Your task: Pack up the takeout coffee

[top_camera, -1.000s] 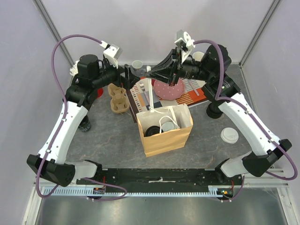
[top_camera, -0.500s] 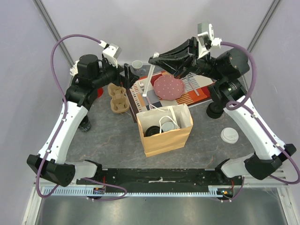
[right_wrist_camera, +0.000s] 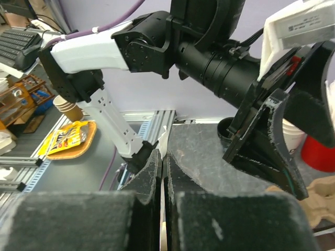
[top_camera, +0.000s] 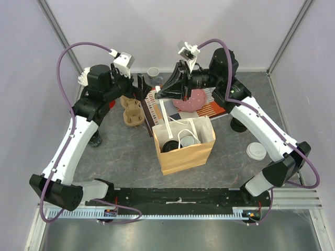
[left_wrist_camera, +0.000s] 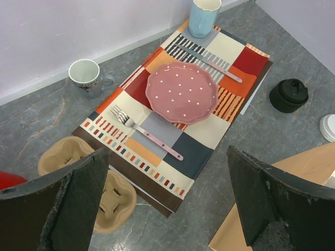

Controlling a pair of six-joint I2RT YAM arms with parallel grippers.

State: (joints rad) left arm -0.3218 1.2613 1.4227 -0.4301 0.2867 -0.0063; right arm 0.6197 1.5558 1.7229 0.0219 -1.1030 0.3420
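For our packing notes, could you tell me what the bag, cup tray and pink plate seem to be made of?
Bag: matte brown paper, creased. Cup tray: rough tan moulded pulp. Pink plate: smooth with a scalloped rim, perhaps glazed ceramic, perhaps plastic.

Bright, even overhead light; no glare.
Shadows beside the paper bag (top_camera: 186,154) on the tabletop (top_camera: 125,151) are soft. Overhead view sharp throughout; in the right wrist view the right claw (right_wrist_camera: 163,159), close to the lens, appears dark and grainy.
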